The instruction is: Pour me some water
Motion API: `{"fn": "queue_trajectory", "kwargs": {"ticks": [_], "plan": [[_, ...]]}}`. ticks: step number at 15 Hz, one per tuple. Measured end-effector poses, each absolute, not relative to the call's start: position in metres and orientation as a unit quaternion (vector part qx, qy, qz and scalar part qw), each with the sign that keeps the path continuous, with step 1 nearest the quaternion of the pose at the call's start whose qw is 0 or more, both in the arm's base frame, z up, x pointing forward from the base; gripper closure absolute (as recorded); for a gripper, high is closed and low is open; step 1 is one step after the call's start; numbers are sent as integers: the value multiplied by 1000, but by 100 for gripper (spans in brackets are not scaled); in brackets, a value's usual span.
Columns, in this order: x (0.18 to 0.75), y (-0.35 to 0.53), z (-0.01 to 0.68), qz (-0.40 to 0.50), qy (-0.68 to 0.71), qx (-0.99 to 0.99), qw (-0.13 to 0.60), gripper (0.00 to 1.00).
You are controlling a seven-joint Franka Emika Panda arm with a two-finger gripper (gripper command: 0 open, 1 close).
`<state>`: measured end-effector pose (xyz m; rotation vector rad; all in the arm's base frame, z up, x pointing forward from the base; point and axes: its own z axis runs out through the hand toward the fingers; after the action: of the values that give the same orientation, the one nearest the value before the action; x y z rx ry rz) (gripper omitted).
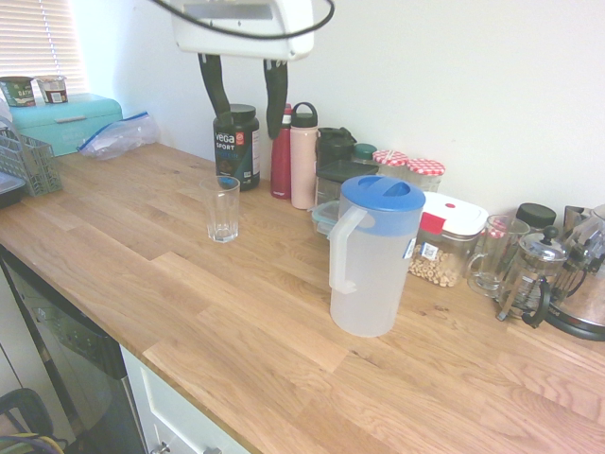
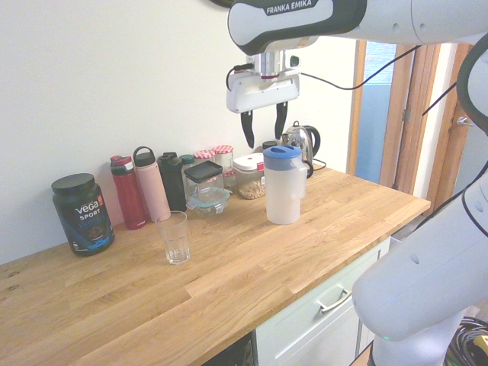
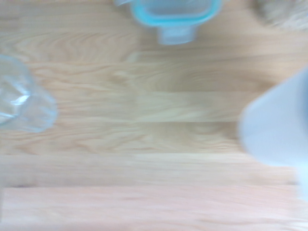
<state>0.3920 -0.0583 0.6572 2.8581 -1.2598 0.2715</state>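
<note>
Both exterior views are bright and evenly lit with soft daylight; the white wall (image 1: 492, 85) is near overexposed. In the first exterior view, blinds (image 1: 38, 43) glow in the upper left of the frame. Shadows on the desk (image 2: 252, 267) are faint and soft. The wrist view is smeared throughout, its glass (image 3: 21, 96) and pitcher (image 3: 279, 125) reduced to pale, blurred shapes.

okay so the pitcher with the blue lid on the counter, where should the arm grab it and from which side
Probably by the handle of the pitcher, coming in level from the counter's front edge. The handle is an upright loop that sticks out toward the front edge with bare counter before it, while containers crowd the wall side. The body looks too wide for the open jaws of the gripper, now high above.
</note>
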Motion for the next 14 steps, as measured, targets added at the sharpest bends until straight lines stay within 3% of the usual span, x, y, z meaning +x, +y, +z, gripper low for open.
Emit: {"fn": "queue_trajectory", "kwargs": {"ticks": [5,14], "plan": [[382,-146,650,68,-403,913,-5,0],[410,-180,556,36,-354,935,-13,0]]}}
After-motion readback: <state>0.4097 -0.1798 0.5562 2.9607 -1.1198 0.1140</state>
